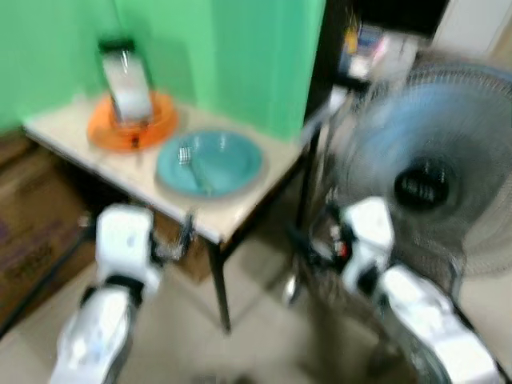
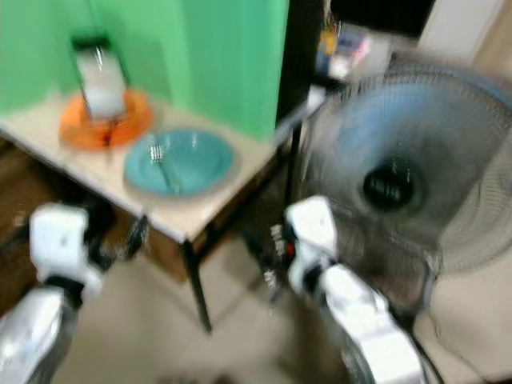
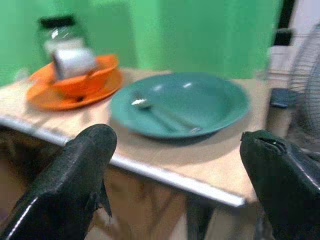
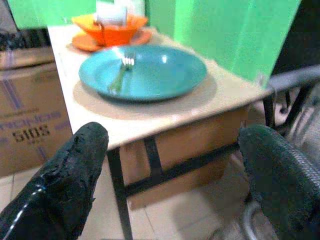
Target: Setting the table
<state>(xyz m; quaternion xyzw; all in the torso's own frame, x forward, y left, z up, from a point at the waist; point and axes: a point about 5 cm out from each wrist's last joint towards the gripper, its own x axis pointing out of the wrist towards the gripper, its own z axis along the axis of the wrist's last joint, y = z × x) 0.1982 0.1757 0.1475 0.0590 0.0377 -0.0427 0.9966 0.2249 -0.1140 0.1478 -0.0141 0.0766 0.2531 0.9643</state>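
Left eye view shows me the small worktop (image 1: 240, 210) against the green wall, carrying a teal plate (image 1: 232, 152) with a fork (image 1: 192, 166) lying in it, and beside that an orange dish (image 1: 132, 128) holding a cup, with a jar behind it; my two arms are held out in front of the worktop edge, and a standing fan (image 1: 432, 180) sits close on my right. Right eye view repeats this, blurred. Left wrist view puts the left claw (image 3: 180, 170) wide open and empty, short of the worktop edge, the plate straight ahead. Right wrist view has the right claw (image 4: 175, 170) also spread open and holding nothing, higher than the worktop but short of its corner, with a cardboard box (image 4: 27, 115) underneath. I judge I'm still approaching, so I'd settle the body first, bring a claw in over the worktop edge, then take the fork by its handle, keeping my right arm off the fan.
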